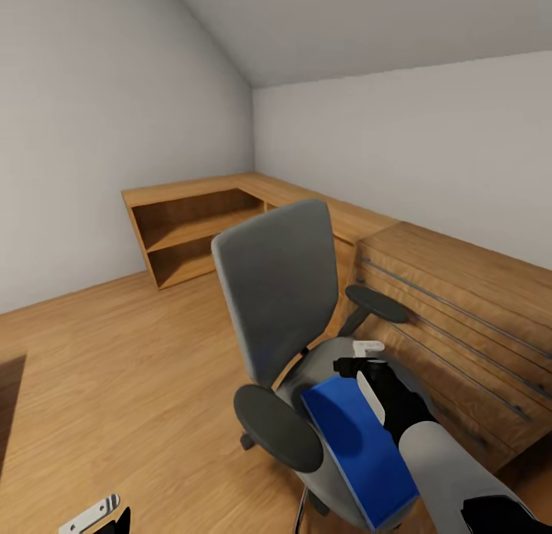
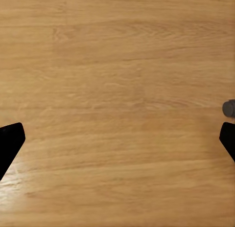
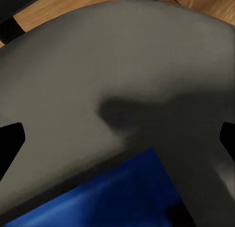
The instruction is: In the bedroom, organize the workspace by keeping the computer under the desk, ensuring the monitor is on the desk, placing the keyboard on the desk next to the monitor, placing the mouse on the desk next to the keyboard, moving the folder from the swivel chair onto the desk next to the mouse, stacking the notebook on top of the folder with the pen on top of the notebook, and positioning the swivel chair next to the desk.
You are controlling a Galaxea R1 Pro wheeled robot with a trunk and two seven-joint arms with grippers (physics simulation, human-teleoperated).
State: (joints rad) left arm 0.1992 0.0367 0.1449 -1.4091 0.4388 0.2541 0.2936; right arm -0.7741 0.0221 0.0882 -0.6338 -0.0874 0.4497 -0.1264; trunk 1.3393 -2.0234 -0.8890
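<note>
Pale walls and a sloped ceiling close in a room with a light wood floor (image 1: 115, 365), and low wooden cabinets (image 1: 199, 227) run along the far walls behind the swivel chair (image 1: 280, 296). That chair stands in the middle of the head view, its grey backrest upright and turned partly away, one black armrest (image 1: 277, 428) on the near side and the other (image 1: 377, 304) on the side toward the slatted wooden unit (image 1: 460, 319).

On the chair's seat lies the folder (image 1: 360, 449), bright blue and flat, its long edge running from the backrest toward the seat's front. The right gripper (image 1: 366, 365) hovers over the seat just beside the folder's far corner, close to the base of the backrest. In the right wrist view its two dark fingertips (image 3: 11, 139) sit far apart at the frame's edges with grey seat padding (image 3: 117, 80) between them and the folder's blue corner (image 3: 122, 192) lying near; nothing is between the fingers. Whether the gripper touches the folder is hard to judge from these angles.

The left gripper (image 1: 103, 515) hangs low, well apart from the chair, over bare floor. In the left wrist view its fingertips (image 2: 10, 139) are likewise spread wide, empty, above the floorboards (image 2: 117, 90), with a small grey round thing (image 2: 229, 107), perhaps a chair castor, at the edge
</note>
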